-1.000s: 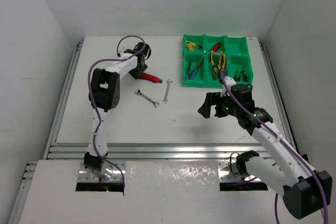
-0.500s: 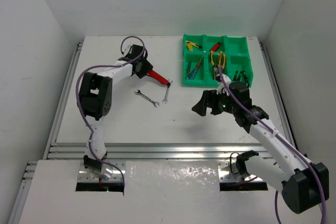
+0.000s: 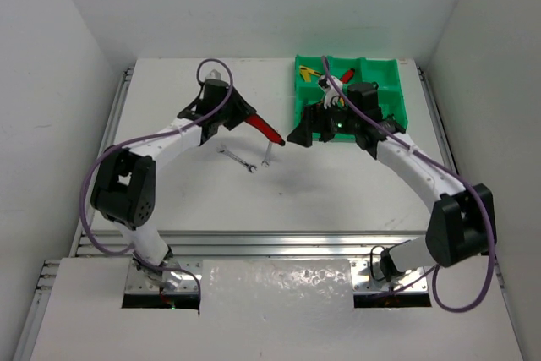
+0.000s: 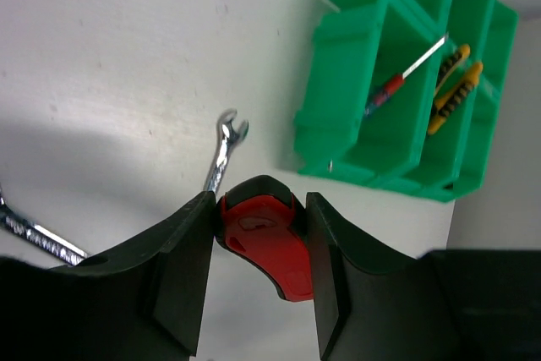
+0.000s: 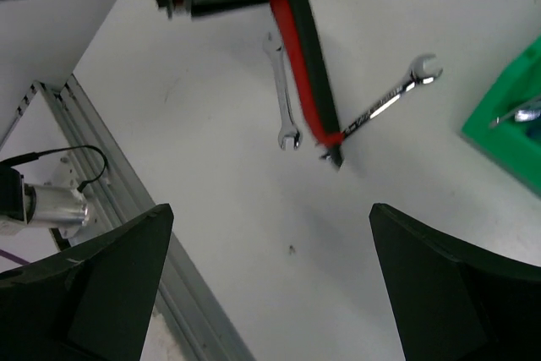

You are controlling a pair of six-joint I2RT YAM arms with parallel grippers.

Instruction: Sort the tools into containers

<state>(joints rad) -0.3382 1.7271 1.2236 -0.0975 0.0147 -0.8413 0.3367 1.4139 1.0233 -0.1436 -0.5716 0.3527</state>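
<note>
My left gripper [image 3: 243, 116] is shut on a red utility knife [image 3: 267, 130] and holds it above the table, left of the green tray [image 3: 386, 84]. In the left wrist view the knife [image 4: 270, 243] sits between the jaws of my left gripper [image 4: 258, 209]. Two silver wrenches [image 3: 237, 158] [image 3: 267, 151] lie on the table under it. My right gripper [image 3: 301, 131] is open and empty just in front of the tray's left side. In the right wrist view it [image 5: 270, 209] faces the knife [image 5: 300, 65] and both wrenches [image 5: 284, 103] [image 5: 390, 99].
The tray's compartments hold a red-handled screwdriver [image 4: 397, 82] and yellow pliers [image 4: 452, 82]. A yellow tool [image 3: 310, 72] lies in the back left compartment. My right arm crosses over the tray's middle. An aluminium rail [image 5: 127, 209] edges the table.
My left gripper has carried the red knife to the right, toward the tray. My right arm has swung from mid-table up and left to the tray's front left corner.
</note>
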